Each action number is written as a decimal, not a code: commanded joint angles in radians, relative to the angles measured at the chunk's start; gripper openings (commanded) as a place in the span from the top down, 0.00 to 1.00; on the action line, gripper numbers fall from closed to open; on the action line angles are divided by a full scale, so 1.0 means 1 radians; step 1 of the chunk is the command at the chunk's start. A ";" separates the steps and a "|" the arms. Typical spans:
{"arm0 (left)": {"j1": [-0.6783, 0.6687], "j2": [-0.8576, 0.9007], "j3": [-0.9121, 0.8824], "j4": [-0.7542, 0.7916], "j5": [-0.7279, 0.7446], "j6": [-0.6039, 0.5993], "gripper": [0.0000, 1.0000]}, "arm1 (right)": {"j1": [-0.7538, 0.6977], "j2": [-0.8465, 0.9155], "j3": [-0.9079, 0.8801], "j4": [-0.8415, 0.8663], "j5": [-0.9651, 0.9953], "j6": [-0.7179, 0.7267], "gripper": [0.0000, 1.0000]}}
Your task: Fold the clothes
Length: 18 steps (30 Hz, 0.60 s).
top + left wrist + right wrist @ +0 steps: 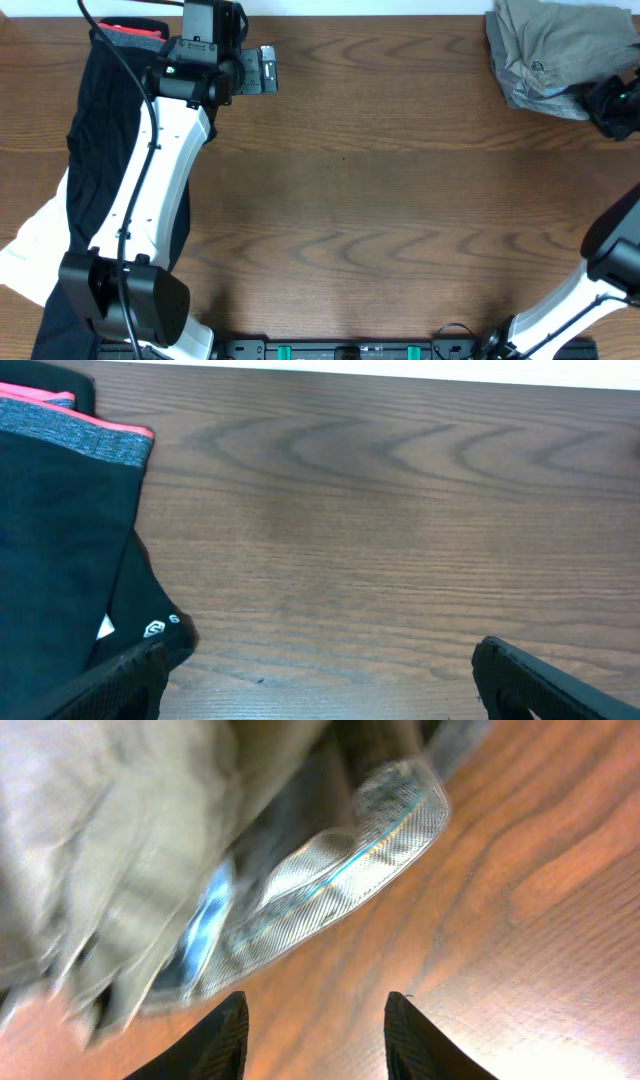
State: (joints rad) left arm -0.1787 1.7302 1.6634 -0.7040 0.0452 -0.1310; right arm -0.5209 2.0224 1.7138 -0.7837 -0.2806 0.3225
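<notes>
Khaki trousers [560,45], 1 heap, 1 dark garment [95,130], left tool [320,685] wide, right tool [315,1020] partly open

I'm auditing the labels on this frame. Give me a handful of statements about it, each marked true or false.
1. The khaki trousers lie at the table's far right corner. True.
2. The left gripper grips the dark garment. False: it is open over bare table, beside the garment.
3. The right gripper is open, with nothing between its fingers. True.
4. The dark garment's waistband is blue. False: it is grey with a pink edge.
5. The trousers are folded flat. False: they are bunched and wrinkled.
</notes>
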 commanded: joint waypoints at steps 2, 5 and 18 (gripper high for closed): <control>0.003 0.006 -0.009 0.003 -0.001 -0.006 0.02 | 0.022 -0.119 0.007 -0.016 -0.134 -0.392 0.56; 0.003 0.006 -0.009 0.003 -0.001 -0.006 0.02 | 0.058 -0.167 0.007 0.035 -0.128 -0.527 0.54; 0.003 0.017 -0.009 0.003 -0.001 -0.005 0.02 | 0.170 0.019 0.006 0.642 0.098 -0.592 0.09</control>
State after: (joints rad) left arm -0.1787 1.7306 1.6634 -0.7017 0.0452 -0.1310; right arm -0.3485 1.9701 1.7195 -0.1879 -0.2276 -0.2512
